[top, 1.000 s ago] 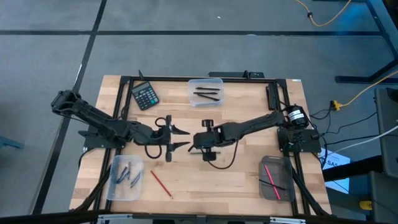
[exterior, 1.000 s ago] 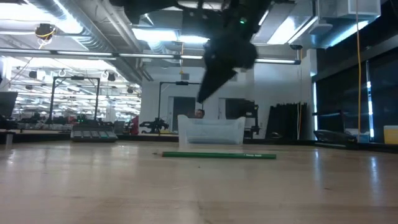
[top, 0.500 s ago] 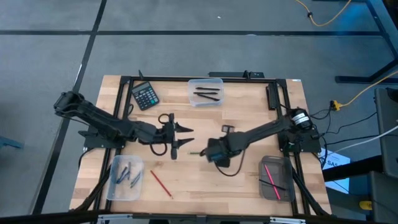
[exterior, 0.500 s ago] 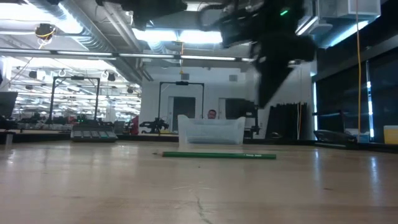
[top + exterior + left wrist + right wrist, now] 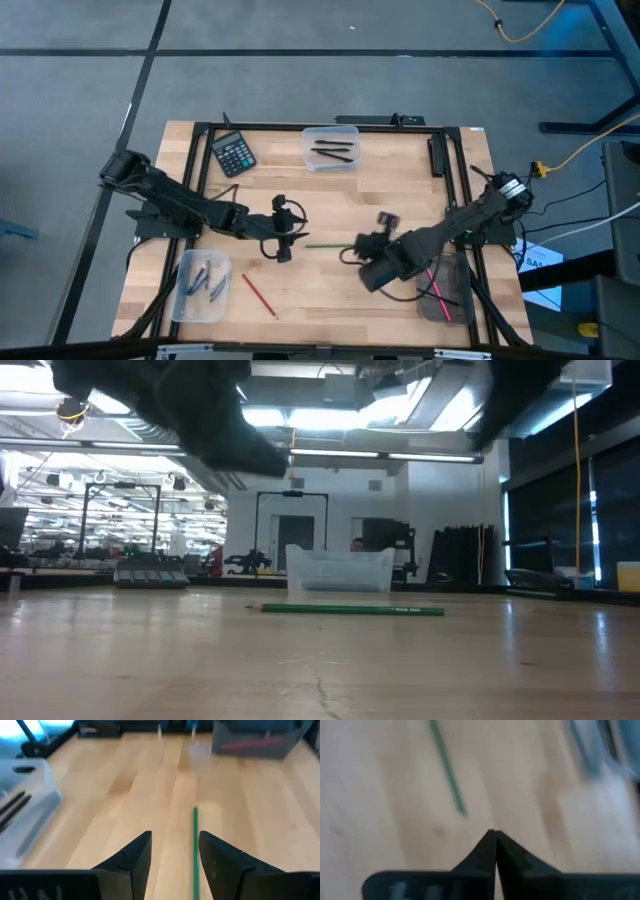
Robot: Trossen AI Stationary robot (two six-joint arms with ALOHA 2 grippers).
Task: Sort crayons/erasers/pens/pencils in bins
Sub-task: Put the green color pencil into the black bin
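Note:
A green pencil (image 5: 325, 244) lies flat on the table's middle. My left gripper (image 5: 290, 232) hovers open just left of it. In the left wrist view the pencil (image 5: 195, 845) runs ahead between the fingers, close to one of them, with no touch showing. My right gripper (image 5: 494, 837) is shut with nothing between its tips, and stands near the dark bin (image 5: 445, 288), which holds a pink and a black stick. The far clear bin (image 5: 331, 147) holds black sticks. The near-left clear bin (image 5: 200, 285) holds grey-blue ones. A red pencil (image 5: 258, 294) lies beside it.
A black calculator (image 5: 233, 153) sits at the far left. A black frame (image 5: 300, 127) runs around the table's edges. Bare wood lies between the green pencil and the far bin. In the low view the green pencil (image 5: 352, 610) lies in front of the clear bin (image 5: 340, 572).
My right gripper has swung from the table's middle toward the near right, by the dark bin, rolling as it went, and stays shut. My left gripper has dipped down and edged right toward the green pencil, still open. The pencil has not moved.

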